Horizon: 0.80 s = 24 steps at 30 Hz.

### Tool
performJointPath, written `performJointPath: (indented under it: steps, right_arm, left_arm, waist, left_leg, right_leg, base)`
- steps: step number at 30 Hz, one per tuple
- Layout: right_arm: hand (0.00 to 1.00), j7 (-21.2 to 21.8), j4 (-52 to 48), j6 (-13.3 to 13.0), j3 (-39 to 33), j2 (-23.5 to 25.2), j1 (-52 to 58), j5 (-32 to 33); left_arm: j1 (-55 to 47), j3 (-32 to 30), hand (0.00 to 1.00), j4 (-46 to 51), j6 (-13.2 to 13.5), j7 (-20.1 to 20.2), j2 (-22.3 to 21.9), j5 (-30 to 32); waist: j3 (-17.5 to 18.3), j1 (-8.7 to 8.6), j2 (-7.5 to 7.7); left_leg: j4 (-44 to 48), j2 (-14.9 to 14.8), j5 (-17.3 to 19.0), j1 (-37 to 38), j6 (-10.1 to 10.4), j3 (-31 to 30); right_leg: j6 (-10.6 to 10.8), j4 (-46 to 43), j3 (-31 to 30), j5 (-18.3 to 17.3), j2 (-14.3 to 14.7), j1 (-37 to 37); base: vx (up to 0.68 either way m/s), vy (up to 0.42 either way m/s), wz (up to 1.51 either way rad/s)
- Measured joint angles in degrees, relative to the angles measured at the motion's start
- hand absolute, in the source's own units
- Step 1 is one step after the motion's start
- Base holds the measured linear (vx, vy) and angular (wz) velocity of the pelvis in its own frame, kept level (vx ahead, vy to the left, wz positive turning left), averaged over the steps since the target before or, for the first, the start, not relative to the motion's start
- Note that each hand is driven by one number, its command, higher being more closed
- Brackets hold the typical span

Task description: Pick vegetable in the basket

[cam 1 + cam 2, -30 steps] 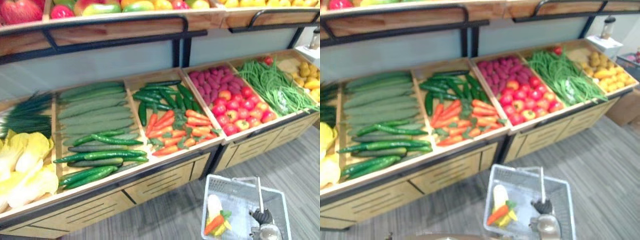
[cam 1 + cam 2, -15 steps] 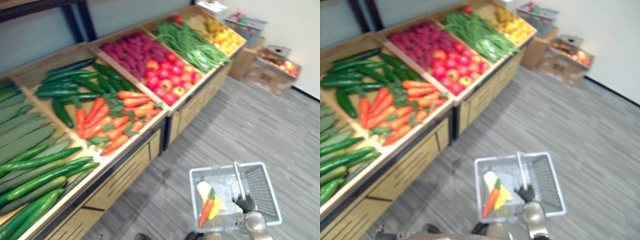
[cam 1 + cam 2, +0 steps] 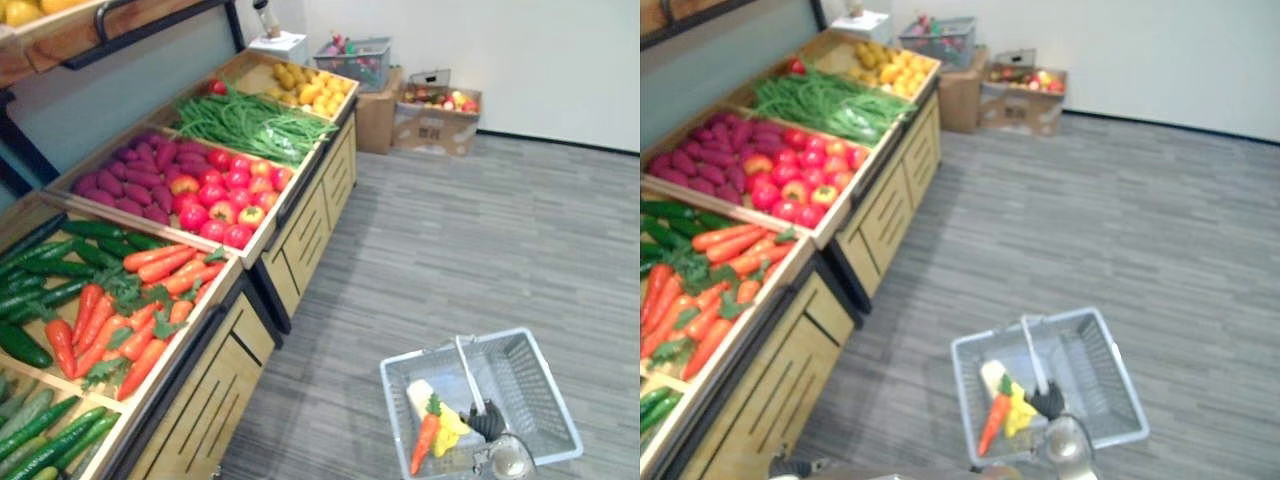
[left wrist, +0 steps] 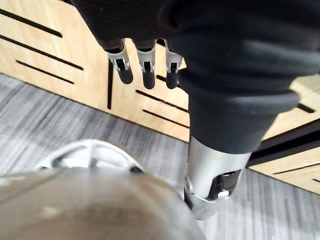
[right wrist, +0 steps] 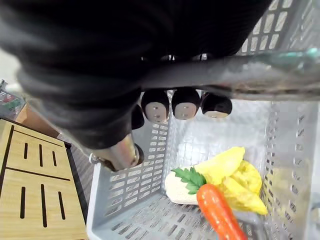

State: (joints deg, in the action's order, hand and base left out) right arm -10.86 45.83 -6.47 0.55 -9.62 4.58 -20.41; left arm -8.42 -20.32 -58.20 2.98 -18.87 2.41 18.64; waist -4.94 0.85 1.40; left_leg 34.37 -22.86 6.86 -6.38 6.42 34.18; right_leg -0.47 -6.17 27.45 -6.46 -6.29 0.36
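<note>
Basket: hangs from my right hand, fingers clenched round its handle. Contents: carrot, yellow leafy vegetable. Left hand: slack, empty. Picking seemingly done.

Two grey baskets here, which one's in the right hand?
The near basket holding the carrot; the right hand grips its handle. The far basket sits by the wall.

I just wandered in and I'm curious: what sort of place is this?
Probably a grocery shop's produce section, or a mock-up: slanted wooden bins of carrots and green beans, and the right hand holding a grey shopping basket.
</note>
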Motion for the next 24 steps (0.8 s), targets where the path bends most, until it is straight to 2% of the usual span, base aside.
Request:
performJointPath:
  steps: [2,3,4,6,8,10,11,14,16,17,18,19,20,21,22,23,24]
  right_arm:
    - [1.0,0.0,-0.2,-0.1,0.0,0.5,0.2,0.0]
    - [1.0,0.0,-0.3,-0.1,-0.1,0.4,0.2,0.0]
    - [1.0,0.0,-0.8,-0.1,-0.3,0.0,0.3,0.0]
    - [1.0,-0.1,-1.3,-0.1,-0.5,0.6,0.5,0.2]
    - [1.0,-0.1,-2.3,-0.1,-0.8,0.6,0.2,0.2]
    - [1.0,-0.1,-2.3,-0.1,-1.3,0.6,-0.1,0.2]
    - [1.0,-0.1,-2.3,-0.1,-1.3,0.5,-0.3,0.2]
    - [1.0,-0.1,-2.2,-0.1,-1.3,0.5,-1.3,0.1]
    - [1.0,-0.1,-2.2,-0.1,-1.4,0.4,-2.3,0.1]
    - [1.0,-0.1,-2.2,-0.1,-1.2,0.6,-2.9,0.2]
    - [1.0,-0.4,-2.4,-0.3,-1.3,1.0,-3.6,0.2]
    - [1.0,-0.8,-2.6,-0.5,-1.3,0.9,-4.2,0.2]
    - [1.0,-0.7,-2.6,-0.6,-1.2,0.9,-4.2,0.1]
    - [1.0,-0.6,-2.6,-0.6,-1.0,1.1,-4.2,0.1]
    - [1.0,-0.5,-2.5,-0.6,-0.8,1.0,-4.5,0.1]
    - [1.0,-0.5,-2.5,-0.6,-0.7,1.0,-4.6,0.1]
    - [1.0,-0.5,-2.5,-0.6,-0.7,1.0,-5.2,0.1]
  left_arm:
    - [-0.4,0.7,0.0,-0.1,0.3,0.0,-0.2,0.0]
    - [-0.4,0.9,0.0,-0.2,0.2,0.0,-0.4,0.1]
    - [-0.6,0.9,0.0,-0.3,0.2,0.1,-0.9,0.1]
    - [-0.6,1.2,0.0,0.0,0.3,0.1,-0.4,0.1]
    - [-0.6,2.6,0.0,-0.2,0.2,0.2,0.3,0.1]
    - [-0.9,2.7,0.0,-0.2,0.2,0.2,0.3,0.1]
    - [-0.9,3.2,0.0,-0.2,0.2,0.2,0.2,0.1]
    - [-0.8,3.6,0.0,0.0,0.3,0.2,0.2,0.1]
    - [-0.6,4.4,0.0,0.0,0.3,0.4,0.5,0.1]
    - [-0.4,4.5,0.0,0.0,0.2,0.6,0.8,0.1]
    - [-0.5,5.0,0.0,0.0,0.2,0.7,1.6,0.2]
    - [-0.7,5.5,0.0,0.0,0.1,0.8,2.4,0.2]
    - [-0.9,5.4,0.0,0.1,0.1,0.9,2.9,0.2]
    - [-1.0,5.3,0.0,0.2,0.0,1.0,3.2,0.2]
    - [-0.9,5.3,0.0,0.9,-0.3,1.0,3.9,0.2]
    - [-0.9,5.3,0.0,1.0,-0.4,1.0,3.9,0.2]
    - [-0.8,5.3,0.0,1.7,-0.4,1.0,4.1,0.2]
  waist:
    - [-0.4,0.4,-0.69]
    - [-0.6,0.4,-1.08]
    - [-1.2,0.52,-2.17]
    - [-1.8,0.79,-1.34]
    - [-3.2,1.01,-0.47]
    - [-3.3,0.98,-0.62]
    - [-3.4,1.51,-0.87]
    - [-3.4,1.79,-0.95]
    - [-3.5,2.38,-0.88]
    - [-4.0,2.41,-0.26]
    - [-4.9,2.34,0.66]
    - [-5.6,2.11,1.55]
    - [-5.9,1.97,1.6]
    - [-5.6,1.98,2.42]
    - [-5.6,2.05,2.66]
    - [-5.7,2.05,2.62]
    - [-5.9,2.06,2.2]
  left_leg:
    - [-10.8,5.6,0.2,-0.4,0.7,-7.4]
    - [-13.9,6.6,0.0,-0.4,0.5,-8.9]
    - [-20.0,8.1,-0.4,-0.1,-0.1,-11.6]
    - [-22.6,10.6,0.0,0.4,-0.1,-11.0]
    - [-23.0,13.0,0.3,0.3,-1.8,-9.5]
    - [-22.2,14.1,1.2,0.0,-3.1,-8.9]
    - [-21.2,14.8,2.3,0.0,-4.1,-8.7]
    - [-19.1,15.4,4.4,-0.2,-5.0,-8.6]
    - [-17.8,15.4,7.0,0.3,-5.6,-7.9]
    - [-17.8,15.8,7.6,1.6,-6.0,-7.0]
    - [-17.8,16.4,8.3,3.6,-6.3,-6.4]
    - [-17.7,16.9,9.0,5.0,-6.6,-6.5]
    - [-17.6,16.9,9.5,5.8,-6.7,-6.6]
    - [-18.0,16.9,9.7,6.9,-6.6,-6.8]
    - [-18.3,16.3,9.7,7.0,-6.5,-7.1]
    - [-18.3,16.1,9.7,6.9,-6.4,-7.2]
    - [-18.3,15.1,9.6,6.6,-5.9,-7.4]
  right_leg:
    - [0.4,1.0,-2.9,0.4,0.5,-0.5]
    - [0.8,1.0,-3.4,0.6,0.8,-1.0]
    - [1.9,0.9,-4.7,0.9,1.5,-1.8]
    - [4.2,2.7,-6.0,2.5,0.2,-2.5]
    - [5.7,5.3,-7.0,5.1,-1.6,-2.6]
    - [6.9,5.5,-8.0,6.0,-2.8,-2.9]
    - [7.5,5.4,-9.3,6.4,-3.3,-3.2]
    - [8.3,3.4,-10.8,6.3,-4.5,-4.0]
    - [8.3,-6.4,-11.9,3.3,-6.2,-8.7]
    - [6.9,-16.0,-11.9,2.0,-8.1,-12.6]
    - [6.6,-24.9,-11.8,2.1,-10.5,-15.5]
    - [6.5,-29.6,-11.8,2.3,-12.2,-16.6]
    - [6.4,-31.4,-11.7,2.1,-13.0,-16.9]
    - [5.5,-32.1,-10.2,1.1,-14.2,-16.6]
    - [4.3,-30.2,-7.4,0.3,-14.6,-16.8]
    - [4.3,-29.7,-7.1,0.3,-14.6,-16.9]
    - [4.5,-24.2,-5.2,0.4,-14.3,-17.2]
  base:
    - [-0.05,0.141,-0.67]
    - [-0.07,0.212,-0.59]
    - [-0.05,0.244,-0.45]
    - [0.0,0.211,-0.25]
    - [0.04,0.211,-0.11]
    - [0.07,0.176,-0.2]
    - [0.14,0.183,-0.34]
    - [0.13,0.135,-0.3]
    - [0.08,0.165,-0.37]
    - [0.07,0.189,-0.29]
    - [0.06,0.139,-0.17]
    - [0.05,0.061,-0.03]
    - [0.08,0.003,0.1]
    - [0.09,-0.045,0.14]
    - [0.1,-0.061,0.1]
    - [0.09,-0.083,0.05]
    - [0.09,-0.112,0.08]
